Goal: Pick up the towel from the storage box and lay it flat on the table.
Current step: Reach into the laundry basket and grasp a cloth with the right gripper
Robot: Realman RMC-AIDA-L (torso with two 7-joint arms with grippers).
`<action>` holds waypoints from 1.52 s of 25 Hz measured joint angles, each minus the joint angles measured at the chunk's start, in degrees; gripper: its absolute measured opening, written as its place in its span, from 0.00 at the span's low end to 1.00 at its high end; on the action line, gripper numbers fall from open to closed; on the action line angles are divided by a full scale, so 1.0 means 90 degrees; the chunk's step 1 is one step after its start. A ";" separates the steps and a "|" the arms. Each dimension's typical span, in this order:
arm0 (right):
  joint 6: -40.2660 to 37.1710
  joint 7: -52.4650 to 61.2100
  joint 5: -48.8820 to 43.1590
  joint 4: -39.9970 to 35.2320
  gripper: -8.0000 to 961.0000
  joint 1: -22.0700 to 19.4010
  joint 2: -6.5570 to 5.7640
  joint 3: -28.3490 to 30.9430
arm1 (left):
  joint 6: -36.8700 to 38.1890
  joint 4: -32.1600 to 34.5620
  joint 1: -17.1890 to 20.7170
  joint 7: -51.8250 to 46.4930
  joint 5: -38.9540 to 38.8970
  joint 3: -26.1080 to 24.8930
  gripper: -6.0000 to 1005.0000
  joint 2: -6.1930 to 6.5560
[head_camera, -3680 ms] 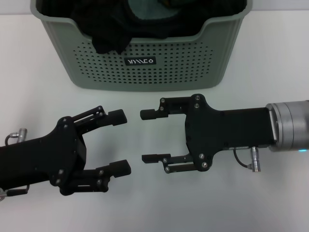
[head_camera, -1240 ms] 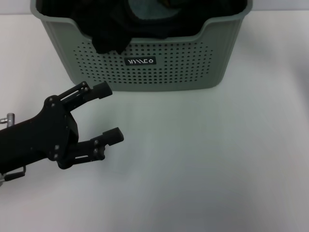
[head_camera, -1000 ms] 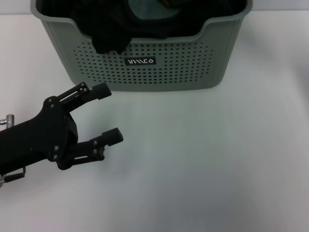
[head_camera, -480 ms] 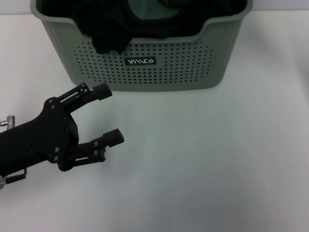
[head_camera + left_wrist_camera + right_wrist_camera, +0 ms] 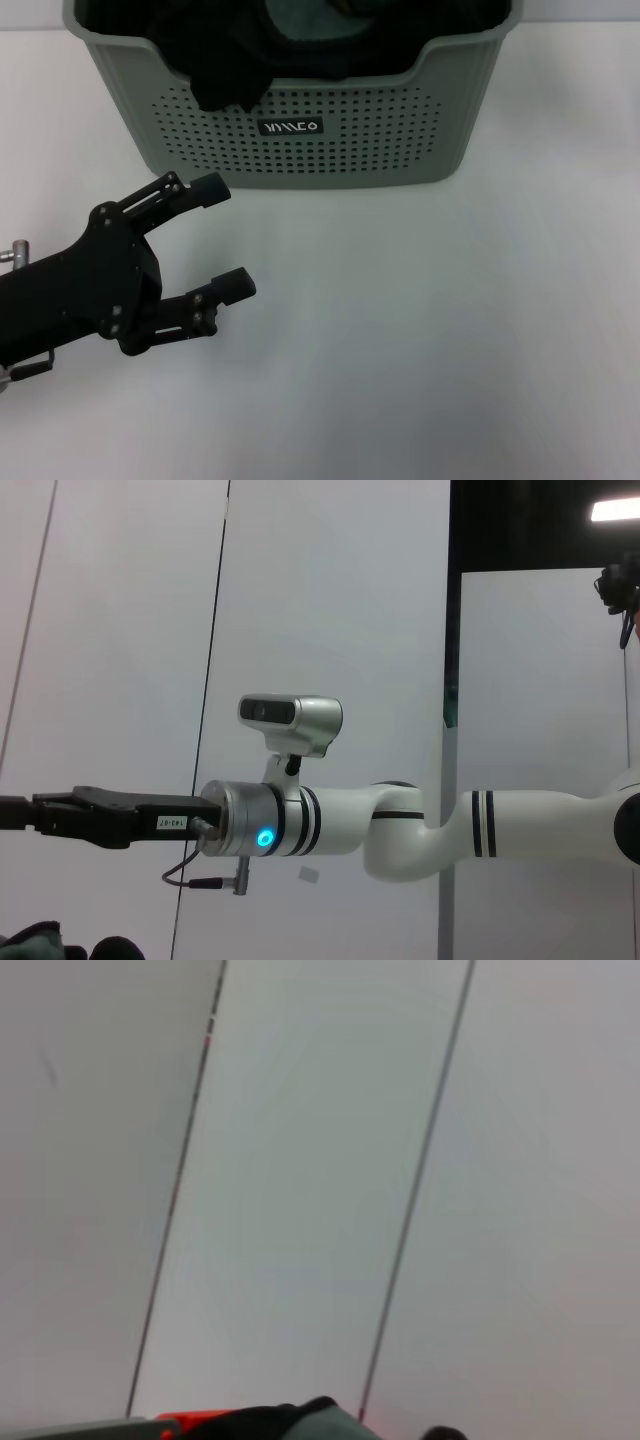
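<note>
**benchbot_42:** Right arm's gone from the head view since a few seconds back, when both claws sat side by side in front of the box. The left wrist view catches it now: white arm stretched out level, high and well clear of the table, right gripper with just its fingertips cut off at the frame edge, so I can't tell if it's released or clenched. Left gripper has slid toward its own side and has barely budged over the last second. It hovers over the table, released, nothing between the fingers, upper fingertip just short of the storage box front wall.

**towel_wrangler:** So where's the towel?

**benchbot_42:** In the box, but I can't pick it out for sure. There's a heap of dark fabric, a black cloth spilling over the dipped front rim, a teal cloth behind it. The towel may be buried under those.

**towel_wrangler:** So it's the reach step, no grasp yet?

**benchbot_42:** That's my read. Next move calls for lifting over the rim, coming down into the heap, and pinching only the green-and-yellow one, not the black one on top
</note>
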 joint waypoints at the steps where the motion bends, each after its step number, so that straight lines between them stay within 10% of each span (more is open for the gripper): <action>1: -0.0073 0.0076 -0.0030 0.0009 0.10 0.0006 -0.0019 0.0002 | 0.0002 0.0000 0.0000 0.0002 -0.0001 0.0000 0.88 -0.0001; 16: -0.0120 0.1064 -0.0685 0.1041 0.49 0.0820 -0.0330 0.0003 | 0.0002 0.0000 -0.0008 0.0011 0.0033 0.0000 0.88 -0.0010; 29: -0.0843 0.1247 -0.1223 0.1742 0.79 0.1189 -0.0228 -0.0011 | 0.0001 0.0000 0.0037 0.0164 0.0043 0.0000 0.88 -0.0010; 38: -0.0912 0.1136 -0.1374 0.1762 0.40 0.1276 -0.0095 -0.0018 | 0.0001 0.0000 0.0040 0.0168 0.0030 0.0001 0.88 -0.0010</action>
